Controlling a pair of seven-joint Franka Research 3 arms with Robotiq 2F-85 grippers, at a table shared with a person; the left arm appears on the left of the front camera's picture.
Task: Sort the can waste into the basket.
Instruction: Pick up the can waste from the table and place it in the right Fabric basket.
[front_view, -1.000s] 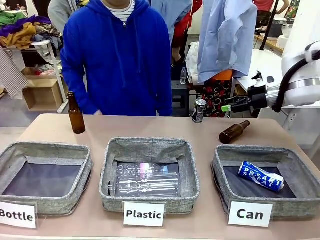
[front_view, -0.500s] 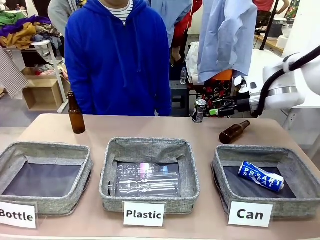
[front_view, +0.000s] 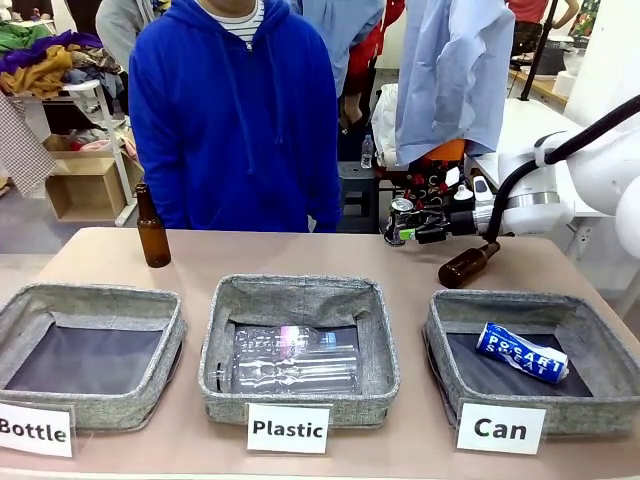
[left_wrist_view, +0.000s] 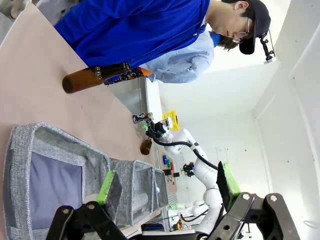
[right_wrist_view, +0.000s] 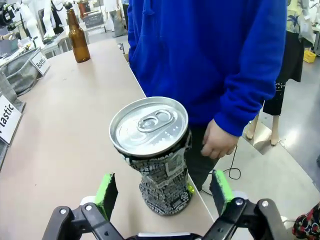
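**Grey can stands between the open right jaws at the table's far edge**

In the right wrist view the grey can (right_wrist_view: 156, 155) stands upright between the fingers of the right gripper (right_wrist_view: 164, 192), roughly centred, with its silver top toward the camera. The jaws are spread wide. The green pads (right_wrist_view: 106, 192) flank the can low on its wall, with a clear gap on each side, so nothing is gripped. The can is close to the far edge of the table (right_wrist_view: 65, 125), right in front of the person's hand (right_wrist_view: 218, 140).

From the front, the right arm reaches in from the right and meets the can level with its body. The Can basket (front_view: 440, 335) sits at the near right, well apart from the grey can. The blue can (front_view: 521, 352) lies on its side inside it. A brown bottle (front_view: 468, 264) lies on the table between the grey can and that basket.

The left gripper (left_wrist_view: 167, 182) is also wide open, with nothing between its fingers. Its wrist view shows the end basket (left_wrist_view: 30, 145) of the row beyond them.
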